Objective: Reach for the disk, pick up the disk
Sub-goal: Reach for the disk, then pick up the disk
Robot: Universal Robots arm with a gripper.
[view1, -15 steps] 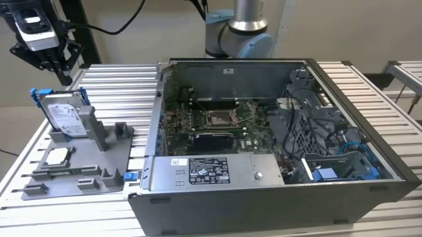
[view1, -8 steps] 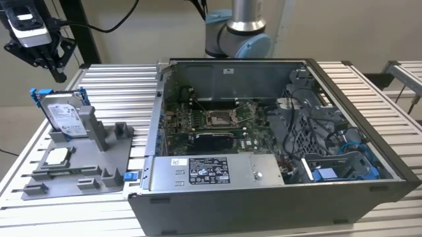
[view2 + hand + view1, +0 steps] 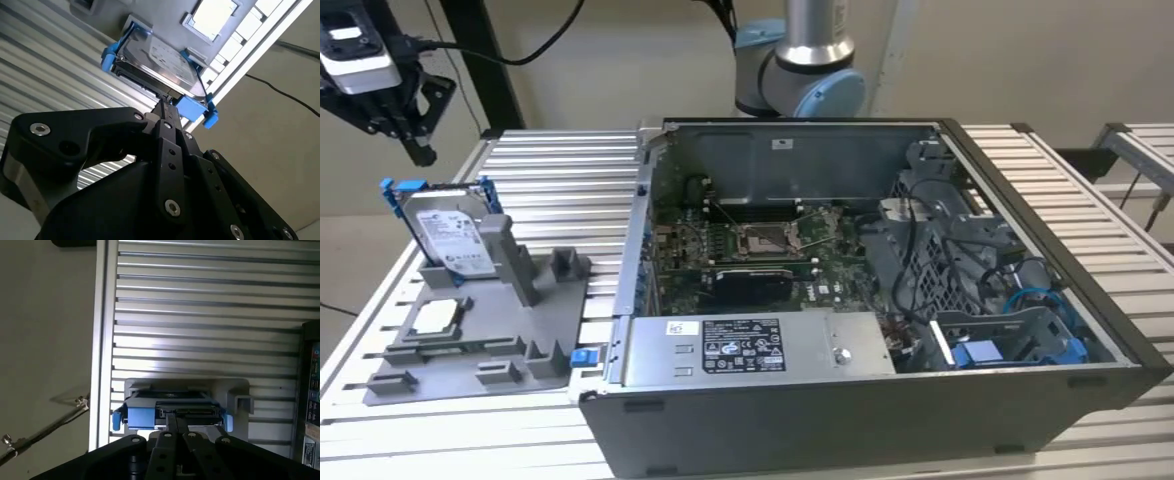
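above the grey tray [image 3: 460, 375], end effector [image 3: 419, 152] closed and empty, over the leaning white-labelled disk [image 3: 454, 235]

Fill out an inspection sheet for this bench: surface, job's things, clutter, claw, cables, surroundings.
Surface: slatted metal table, carrying a grey fixture and an open computer case.
Job's things: the disk stands tilted in the fixture, blue frame on, not gripped.
Clutter: CPU chip lying flat on the fixture.
Claw: the claw is shut, near the disk's upper edge, apart from it in the exterior view.
Cables: black cable looping by the claw; blue cables inside the case.
Surroundings: arm base behind the case; second slatted table at the exterior view's right.
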